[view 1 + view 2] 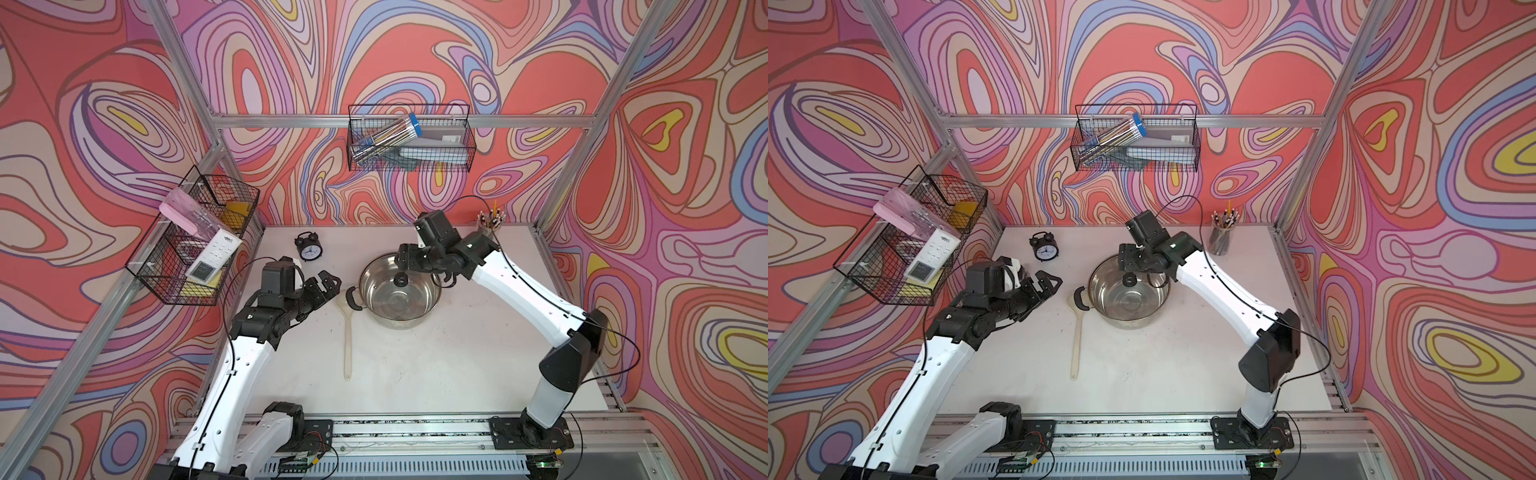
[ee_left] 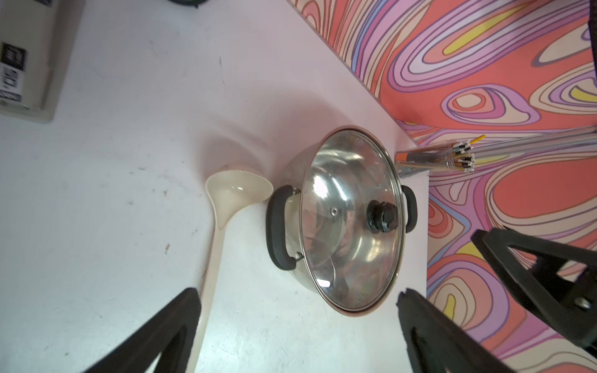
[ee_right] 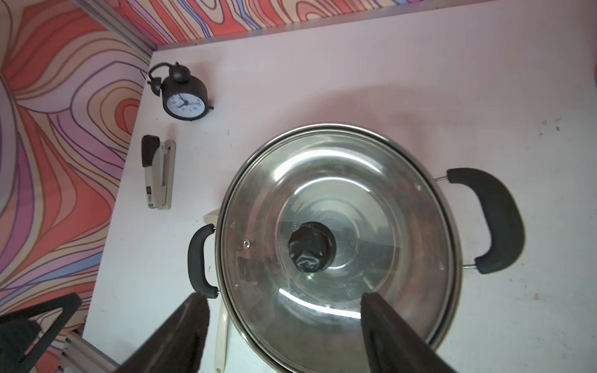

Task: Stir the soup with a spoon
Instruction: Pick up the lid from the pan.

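Near left fingers (image 2: pixel 189 306), seemingly apart: spoon (image 2: pixel 237 193)

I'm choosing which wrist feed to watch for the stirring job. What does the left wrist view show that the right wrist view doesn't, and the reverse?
Only the left wrist view shows the round bowl of the spoon and the pencil cup. Only the right wrist view shows the face of the alarm clock and the whole stapler. Both show the steel pot with its glass lid on and the black knob. The right wrist view catches only slivers of the spoon's rim and handle beside the pot.
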Available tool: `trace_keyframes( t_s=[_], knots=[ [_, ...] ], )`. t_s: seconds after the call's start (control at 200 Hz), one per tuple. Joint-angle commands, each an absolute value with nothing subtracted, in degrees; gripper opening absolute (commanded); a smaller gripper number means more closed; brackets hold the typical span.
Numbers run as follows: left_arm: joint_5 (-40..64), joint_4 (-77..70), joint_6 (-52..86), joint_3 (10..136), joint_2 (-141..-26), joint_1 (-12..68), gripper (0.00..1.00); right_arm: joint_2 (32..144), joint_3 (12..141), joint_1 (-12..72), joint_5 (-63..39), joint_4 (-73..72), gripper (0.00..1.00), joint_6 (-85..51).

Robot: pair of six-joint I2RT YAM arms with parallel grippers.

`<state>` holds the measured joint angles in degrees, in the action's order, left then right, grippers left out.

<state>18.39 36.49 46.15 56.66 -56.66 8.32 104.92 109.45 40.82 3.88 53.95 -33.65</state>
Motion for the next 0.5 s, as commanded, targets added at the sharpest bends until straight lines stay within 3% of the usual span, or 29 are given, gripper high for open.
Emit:
trace_keyframes(
  t_s=[0.0,0.311,0.496],
  knots=[
    [18.8,39.8,48.8,57.5,-56.6,12.9,0.99,110.7,116.0,42.3,7.2,62.7,0.68,-32.6],
    [13.4,42.0,47.5,58.3,-53.3,14.8,0.99,117.5,118.7,42.4,9.6,66.9,0.55,-32.3],
    [14.3,41.7,47.0,60.2,-55.9,14.8,0.99,117.9,116.7,42.5,8.2,64.6,0.52,-32.4]
  ],
)
